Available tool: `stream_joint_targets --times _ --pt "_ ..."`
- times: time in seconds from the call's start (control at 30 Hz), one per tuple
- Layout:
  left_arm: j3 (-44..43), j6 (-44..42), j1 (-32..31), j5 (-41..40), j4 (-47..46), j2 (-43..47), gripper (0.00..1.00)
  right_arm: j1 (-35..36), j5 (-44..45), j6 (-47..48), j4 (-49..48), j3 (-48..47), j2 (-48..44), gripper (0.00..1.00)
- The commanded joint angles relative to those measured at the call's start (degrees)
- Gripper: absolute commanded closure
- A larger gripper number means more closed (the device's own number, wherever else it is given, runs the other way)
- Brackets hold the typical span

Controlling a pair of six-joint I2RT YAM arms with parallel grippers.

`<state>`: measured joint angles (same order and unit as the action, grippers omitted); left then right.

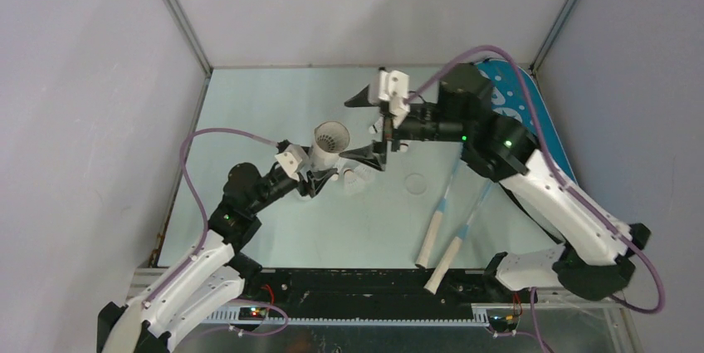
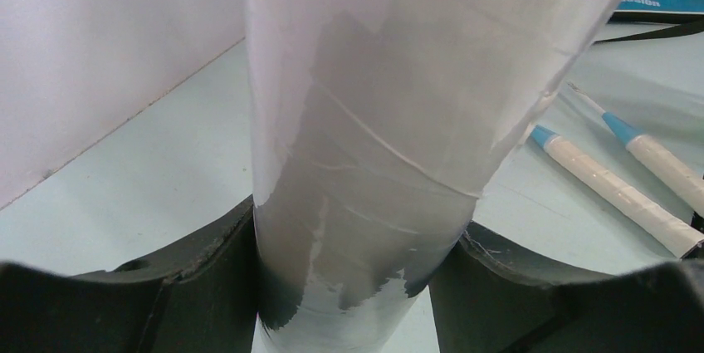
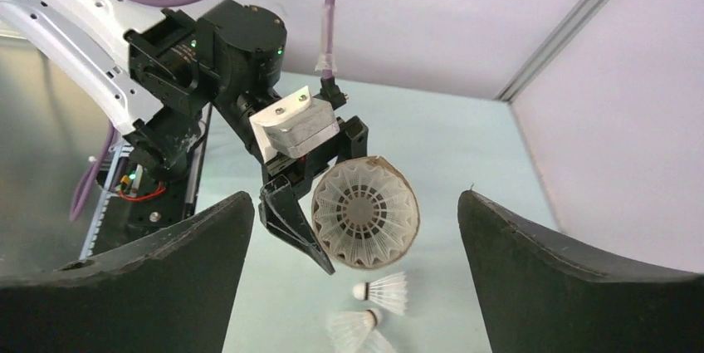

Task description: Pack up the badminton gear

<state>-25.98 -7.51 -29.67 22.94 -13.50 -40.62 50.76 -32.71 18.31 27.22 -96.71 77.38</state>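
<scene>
My left gripper [image 1: 320, 182] is shut on the lower part of the long white tube [image 1: 330, 142] and holds it tilted, mouth up and toward the right arm. In the left wrist view the tube [image 2: 365, 120] fills the gap between the fingers. In the right wrist view a white shuttlecock [image 3: 365, 213] sits inside the tube's mouth. Two more shuttlecocks [image 3: 383, 293] lie on the table below it [image 1: 357, 177]. My right gripper [image 1: 365, 129] is wide open and empty, facing the tube mouth. Two rackets with cream handles [image 1: 433, 237] lie at front right. The blue bag [image 1: 519, 100] lies at back right.
A round clear lid [image 1: 415, 183] lies on the table right of the loose shuttlecocks. Grey walls close in the table on the left, back and right. A black rail [image 1: 357, 286] runs along the near edge.
</scene>
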Motion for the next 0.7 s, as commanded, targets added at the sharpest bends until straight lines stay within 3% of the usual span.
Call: stream_joint_targets --times 0.0,0.17,0.3,0.47,0.67 --pt "1.7 3.0 -0.1 0.8 7.4 -0.4 0.36 -0.2 1.1 2.2 -5.5 3.6 -6.7 0.02" --pt "2.0 3.7 -0.1 -0.5 6.8 0.1 0.36 -2.6 4.7 -0.3 -11.5 11.6 -11.9 0.01" --pt "2.4 3.8 -0.1 -0.7 6.2 0.7 0.36 -8.2 8.6 -10.4 -17.8 19.5 -12.8 0.01" --pt "2.5 3.9 -0.1 -0.5 6.2 1.2 0.36 -12.7 12.5 -17.1 -18.8 27.4 -7.5 0.01" --pt "2.6 3.6 -0.1 -0.6 6.5 1.5 0.36 -12.8 20.8 -22.0 -10.7 29.4 3.8 0.02"
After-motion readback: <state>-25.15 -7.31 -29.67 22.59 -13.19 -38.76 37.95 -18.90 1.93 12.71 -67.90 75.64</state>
